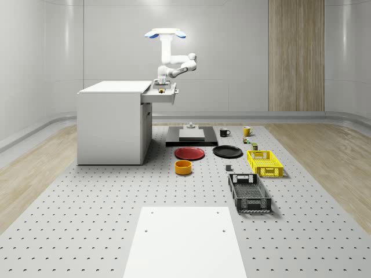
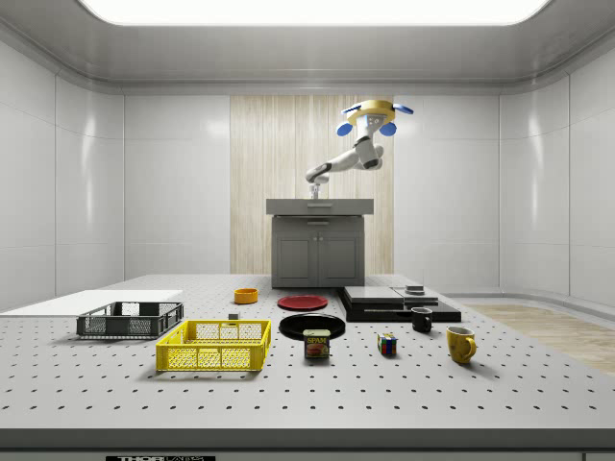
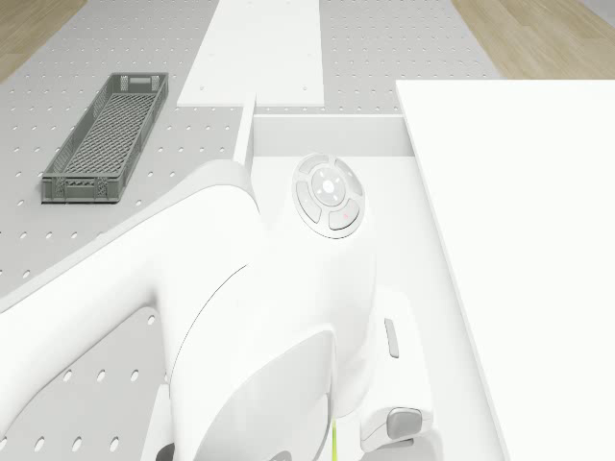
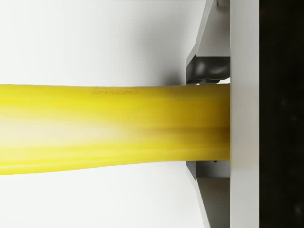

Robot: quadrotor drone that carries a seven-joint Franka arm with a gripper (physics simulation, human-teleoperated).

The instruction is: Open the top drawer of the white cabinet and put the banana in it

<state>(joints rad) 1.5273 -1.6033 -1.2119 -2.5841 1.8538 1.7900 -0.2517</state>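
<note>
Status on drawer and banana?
Drone hovering above open top drawer. Gripper shut on banana, down at drawer. Nothing in the way.

Pale grey panelled walls (image 1: 64, 46) close the room, curving into the floor at their base. One tall strip of light wood panelling (image 1: 295, 55) breaks the far wall in the whole-scene view — in the side view another stands behind the cabinet. A long bright ceiling light (image 2: 307, 10) glows overhead. The middle floor is a grey perforated platform (image 1: 87, 220) — flanked by wood-plank flooring (image 1: 324, 156) on both sides. A plain white slab (image 1: 185, 240) lies on the platform.
</note>
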